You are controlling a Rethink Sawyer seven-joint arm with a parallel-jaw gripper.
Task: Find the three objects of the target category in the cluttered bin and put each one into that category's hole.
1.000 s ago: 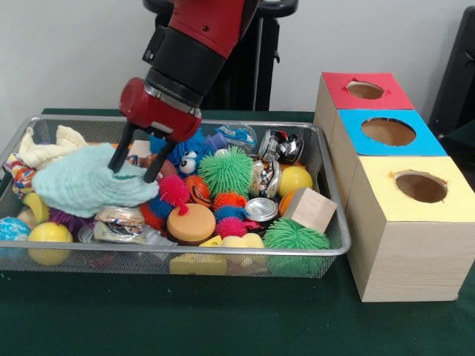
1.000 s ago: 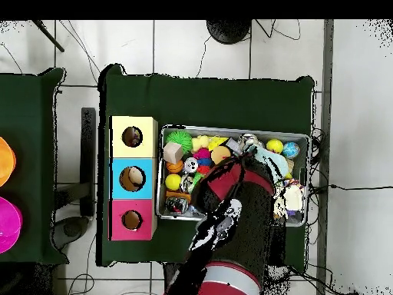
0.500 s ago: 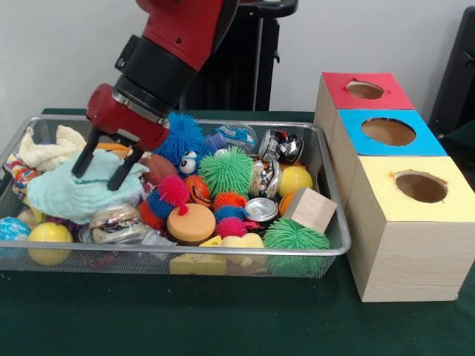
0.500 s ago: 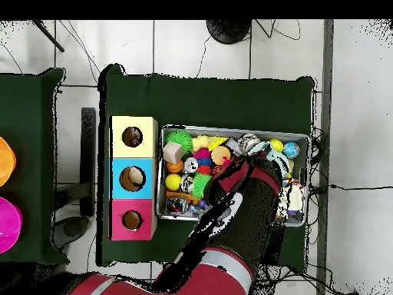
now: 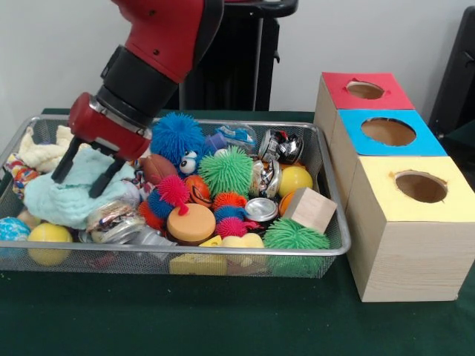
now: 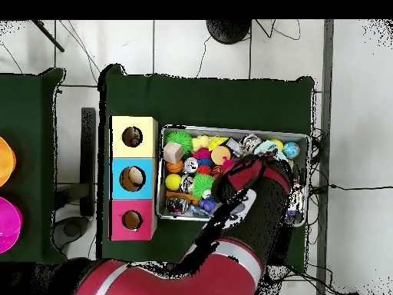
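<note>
Gripper [image 5: 80,172] has shifted further left along the wire bin [image 5: 330,245], fingers spread, holding nothing, tips over the crumpled mint cloth [image 5: 63,199] lying lengthwise along the bin's left end. Spiky balls, cans and a wooden block [image 5: 309,209] crowd the rest. Three hole boxes [image 5: 404,237] stand beside it.

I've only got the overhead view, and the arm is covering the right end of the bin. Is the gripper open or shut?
Observer: Open. In the front view the gripper has its fingers spread, with nothing between them.
Operator: What is under it?
Observer: A pale green cloth, bunched up at that end of the bin. The fingertips are at its top surface.
Operator: Anything right beside the cloth?
Observer: A shiny can lies against the cloth's edge.
</note>
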